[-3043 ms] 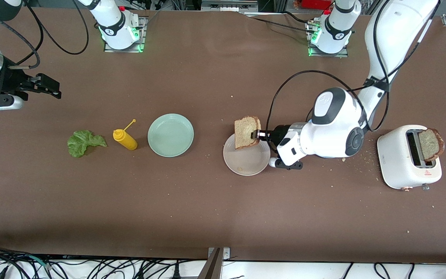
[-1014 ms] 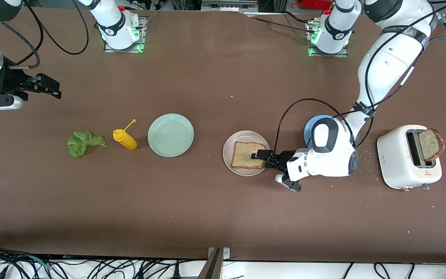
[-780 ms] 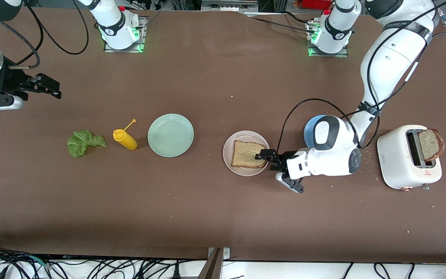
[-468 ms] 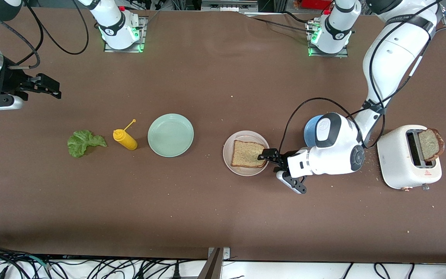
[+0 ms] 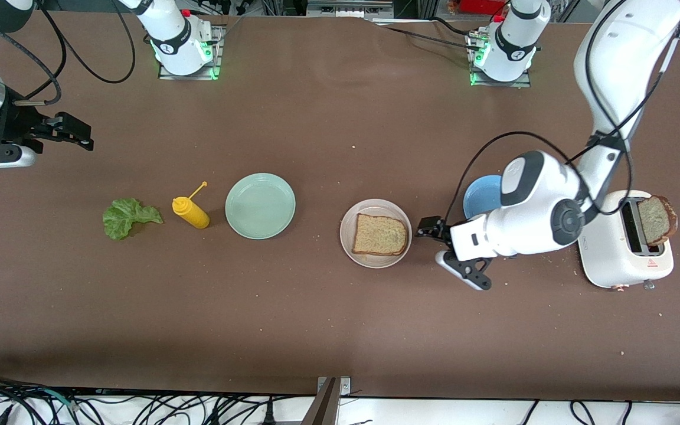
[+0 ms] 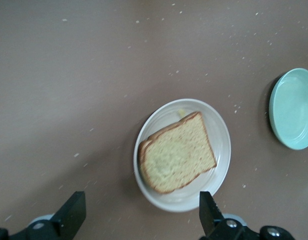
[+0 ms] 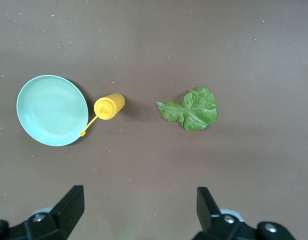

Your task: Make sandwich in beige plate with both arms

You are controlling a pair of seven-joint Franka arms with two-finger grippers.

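One brown bread slice [image 5: 380,235] lies flat in the beige plate [image 5: 353,248]; both also show in the left wrist view, the slice [image 6: 176,159] in the plate [image 6: 219,135]. My left gripper [image 5: 428,228] is open and empty, just off the plate's rim toward the left arm's end of the table [image 6: 141,205]. A second slice [image 5: 657,219] stands in the toaster [image 5: 608,248]. The green lettuce leaf [image 5: 127,217] lies on the table [image 7: 190,109]. My right gripper [image 5: 65,133] waits open and empty over the right arm's end of the table [image 7: 139,197].
A yellow squeeze bottle [image 5: 191,213] lies between the lettuce and a mint-green plate [image 5: 260,205]. A blue plate [image 5: 480,195] sits partly under the left arm. Crumbs lie around the toaster.
My left gripper laid the bread slice down in the beige plate and let go. It then drew back from the plate toward the toaster. The right arm has not moved.
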